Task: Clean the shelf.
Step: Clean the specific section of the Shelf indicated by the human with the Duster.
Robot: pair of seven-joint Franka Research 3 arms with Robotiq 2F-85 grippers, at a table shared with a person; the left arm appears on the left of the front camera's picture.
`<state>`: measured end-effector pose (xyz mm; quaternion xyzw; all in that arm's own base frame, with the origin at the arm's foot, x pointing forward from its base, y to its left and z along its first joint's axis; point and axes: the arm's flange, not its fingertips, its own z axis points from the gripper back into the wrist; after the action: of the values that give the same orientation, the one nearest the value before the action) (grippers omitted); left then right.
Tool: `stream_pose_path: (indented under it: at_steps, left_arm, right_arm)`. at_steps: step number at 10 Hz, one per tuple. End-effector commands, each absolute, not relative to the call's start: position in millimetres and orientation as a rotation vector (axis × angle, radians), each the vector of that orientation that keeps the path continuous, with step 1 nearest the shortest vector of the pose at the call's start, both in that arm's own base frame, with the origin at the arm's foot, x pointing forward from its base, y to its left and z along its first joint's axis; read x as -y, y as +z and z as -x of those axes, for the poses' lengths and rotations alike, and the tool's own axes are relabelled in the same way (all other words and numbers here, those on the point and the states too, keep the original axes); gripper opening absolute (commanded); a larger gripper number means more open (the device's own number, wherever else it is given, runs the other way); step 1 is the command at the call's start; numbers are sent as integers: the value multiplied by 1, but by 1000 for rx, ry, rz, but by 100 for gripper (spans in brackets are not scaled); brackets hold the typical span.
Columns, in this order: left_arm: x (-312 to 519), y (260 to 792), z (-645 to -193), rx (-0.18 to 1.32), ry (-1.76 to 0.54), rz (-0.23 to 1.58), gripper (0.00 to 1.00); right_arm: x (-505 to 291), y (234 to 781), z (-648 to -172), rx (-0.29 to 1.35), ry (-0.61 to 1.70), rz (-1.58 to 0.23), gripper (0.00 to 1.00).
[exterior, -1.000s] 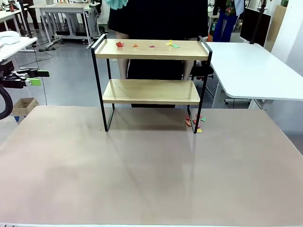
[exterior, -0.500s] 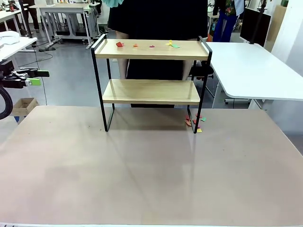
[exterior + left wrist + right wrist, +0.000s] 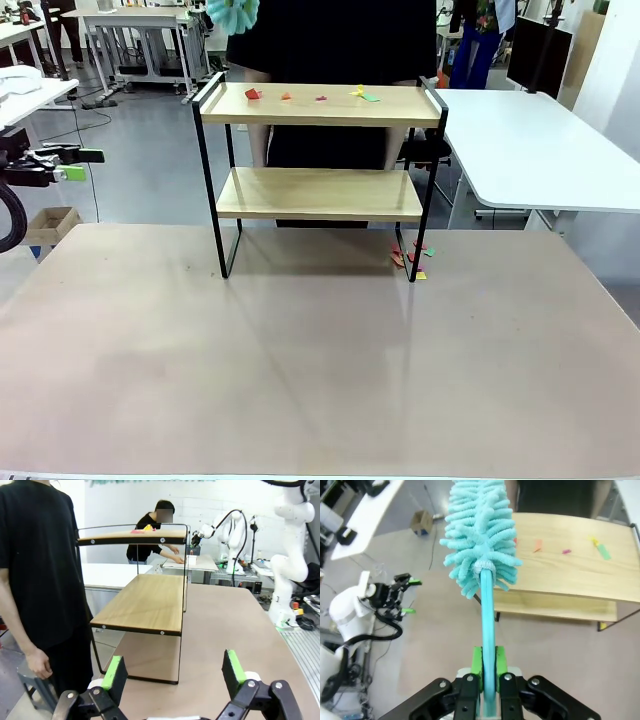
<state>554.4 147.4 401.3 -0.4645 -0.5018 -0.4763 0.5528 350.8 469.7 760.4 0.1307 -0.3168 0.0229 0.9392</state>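
Shelf [image 3: 320, 170], one, two boards, stands at twelve o'clock on the surface [image 3: 320, 380], five scraps [image 3: 321, 98] on top. My left hand [image 3: 174, 671] gapes empty; my right hand [image 3: 489, 661] clamps one duster [image 3: 480, 535], now lower than before.

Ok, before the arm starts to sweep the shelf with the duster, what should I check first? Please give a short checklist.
1. Grip on the duster: ok, the right end effector is shut on its handle.
2. Way clear of the left end effector: ok, open, off to the side of the shelf.
3. Clean top board: not ok, paper scraps lie on it.
4. Clean lower board: ok, looks bare.
5. Sweep clear of the person: cannot tell, stands close behind the shelf.
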Motion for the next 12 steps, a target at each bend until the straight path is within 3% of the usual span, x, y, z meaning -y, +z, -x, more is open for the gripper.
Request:
stream_pose_path:
  at_steps: [1, 6, 12]
  left_arm:
    - [-147, 405, -552, 1193, -1127, 1095, 100]
    - [-147, 405, -552, 1193, -1127, 1095, 100]
    - [-147, 405, -552, 1193, -1127, 1095, 100]
  right_arm:
    - [-523, 768, -359, 691, -24, -205, 13]
    - [-570, 736, -379, 687, -135, -135, 13]
    - [-579, 699, -388, 559, -136, -112, 13]
